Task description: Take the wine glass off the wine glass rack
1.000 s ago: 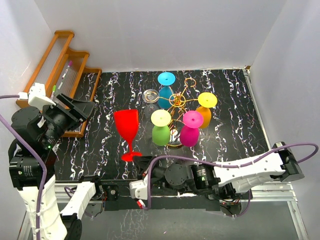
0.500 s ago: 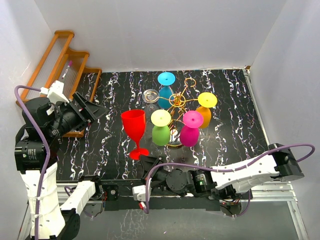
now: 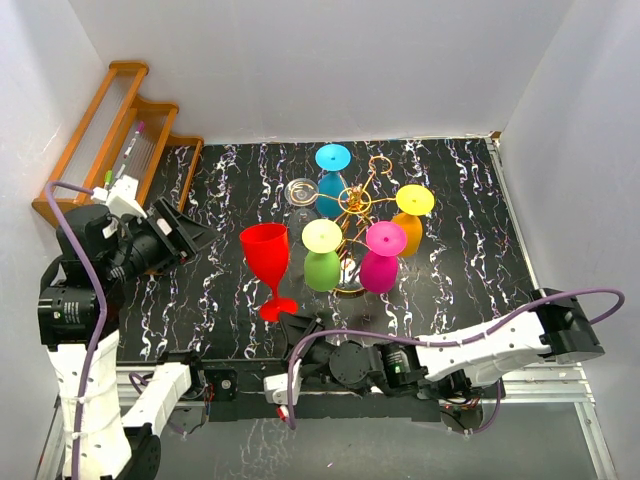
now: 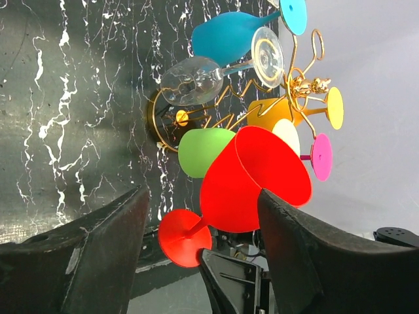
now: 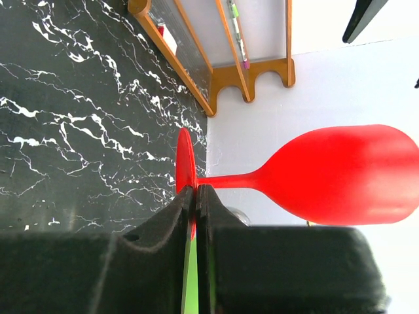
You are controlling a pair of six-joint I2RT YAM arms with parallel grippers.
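Note:
A red wine glass (image 3: 265, 255) stands upright left of the gold wire rack (image 3: 356, 203), apart from it. My right gripper (image 3: 296, 322) is shut on the rim of its red foot (image 5: 184, 163); its bowl (image 5: 340, 173) shows in the right wrist view. Cyan (image 3: 331, 172), clear (image 3: 301, 192), green (image 3: 322, 256), magenta (image 3: 382, 256) and orange (image 3: 410, 220) glasses hang upside down on the rack. My left gripper (image 3: 190, 232) is open and empty, left of the red glass (image 4: 255, 180), which shows between its fingers (image 4: 98, 255).
An orange wooden slatted shelf (image 3: 120, 135) stands at the back left against the wall; it also shows in the right wrist view (image 5: 216, 59). White walls close in the black marbled table (image 3: 460, 250) on three sides.
The red glass has shifted a little to the right, toward the rack, held by my right gripper. My left gripper has swung right, closer to the glass, and stays open.

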